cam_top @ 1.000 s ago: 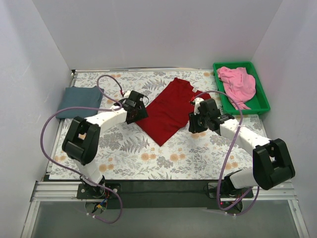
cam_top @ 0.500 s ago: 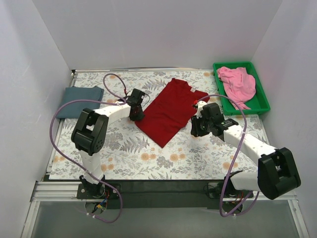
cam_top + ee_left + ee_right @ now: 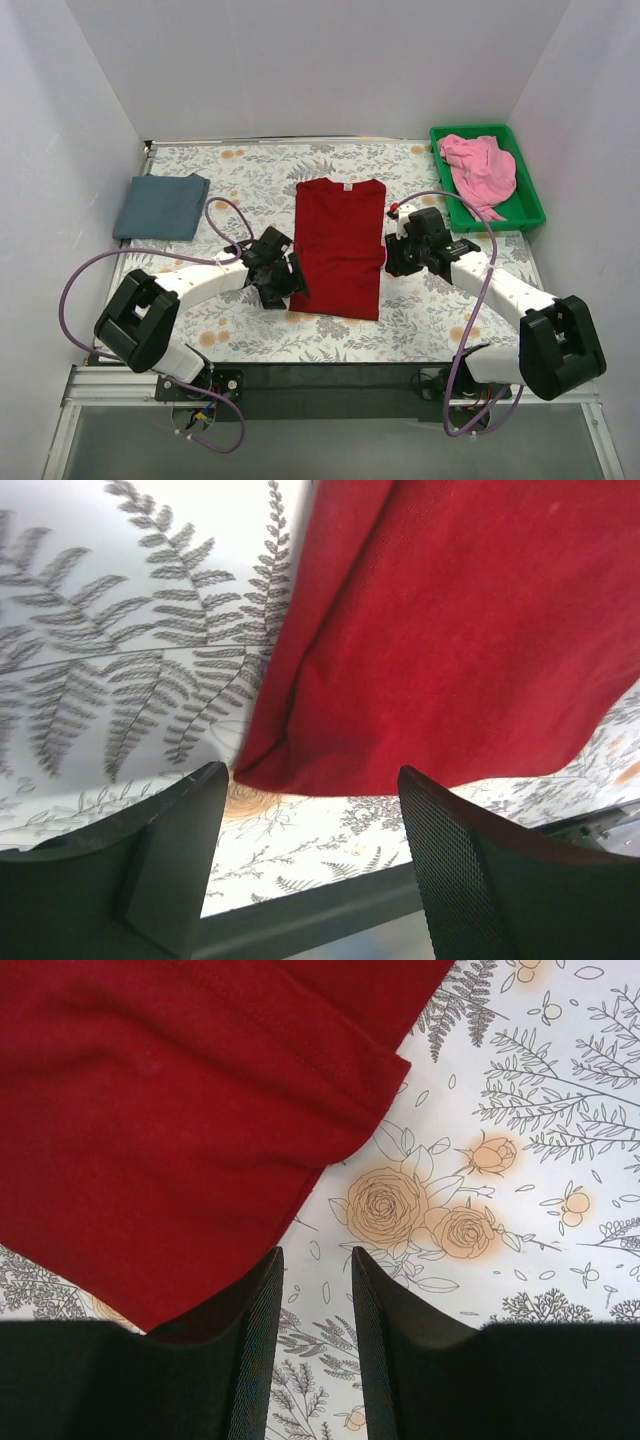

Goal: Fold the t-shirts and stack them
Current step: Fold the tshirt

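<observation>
Left end effector (image 3: pixel 310 785) apart at red shirt (image 3: pixel 338 245) hem corner; right end effector (image 3: pixel 316 1260) slightly apart, empty. Pinch both layers, fold square.

The dark red t-shirt (image 3: pixel 340 245), which a second ago lay slanted across the table (image 3: pixel 250 170) with one corner pointing at the near edge, now lies square, its collar towards the far edge and its sides straight, as a narrow upright rectangle. The left gripper (image 3: pixel 293 285) has left the shirt's far left edge and swung back towards the near edge of the table; it now sits at the shirt's near left corner with its jaws apart. The left arm, earlier reaching well out, is now folded low and closer in. The right gripper (image 3: pixel 392 255) has drawn slightly back, just beside the shirt's right edge.
</observation>
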